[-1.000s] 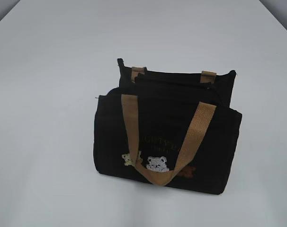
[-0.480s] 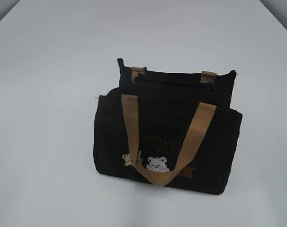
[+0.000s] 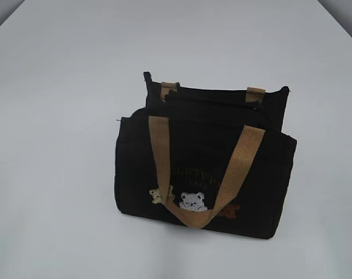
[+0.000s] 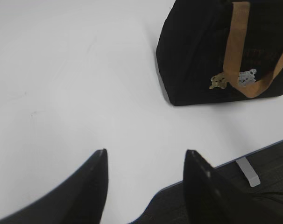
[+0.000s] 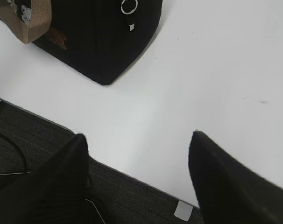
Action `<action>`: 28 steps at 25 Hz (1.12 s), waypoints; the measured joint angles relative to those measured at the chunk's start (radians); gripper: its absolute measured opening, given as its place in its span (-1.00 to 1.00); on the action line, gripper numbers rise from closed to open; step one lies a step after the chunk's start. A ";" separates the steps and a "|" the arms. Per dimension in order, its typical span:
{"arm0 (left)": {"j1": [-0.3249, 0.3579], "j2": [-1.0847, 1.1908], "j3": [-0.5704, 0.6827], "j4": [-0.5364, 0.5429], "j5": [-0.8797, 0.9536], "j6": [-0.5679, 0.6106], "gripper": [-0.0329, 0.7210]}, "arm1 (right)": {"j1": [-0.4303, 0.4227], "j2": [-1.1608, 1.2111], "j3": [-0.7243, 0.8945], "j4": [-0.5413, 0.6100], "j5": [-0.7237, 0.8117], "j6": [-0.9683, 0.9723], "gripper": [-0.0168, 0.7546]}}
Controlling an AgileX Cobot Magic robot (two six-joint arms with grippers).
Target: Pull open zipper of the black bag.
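Observation:
The black bag (image 3: 138, 168) stands upright near the middle of the white table (image 3: 60, 87), its tan handle (image 3: 162, 168) hanging down the front over small embroidered bears (image 3: 192, 201). The zipper (image 3: 214, 106) runs as a dark line along the top; I cannot make out its pull tab. Neither gripper shows in the exterior view. The left gripper (image 4: 145, 151) is open over bare table near the front edge, and the bag (image 4: 193, 56) lies ahead of it to the right. The right gripper (image 5: 137, 134) is open over the table edge, with the bag (image 5: 95, 42) ahead to the left.
The table's front edge (image 4: 253, 151) runs close under both grippers, with dark floor (image 5: 38, 149) below it and a thin cable (image 5: 10, 154) lying there. A small white ring (image 5: 129, 6) marks the bag's end panel.

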 joint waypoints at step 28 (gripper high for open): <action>0.288 -0.117 0.000 0.001 -0.004 0.000 0.03 | -0.242 -0.189 0.000 0.085 -0.002 0.000 0.39</action>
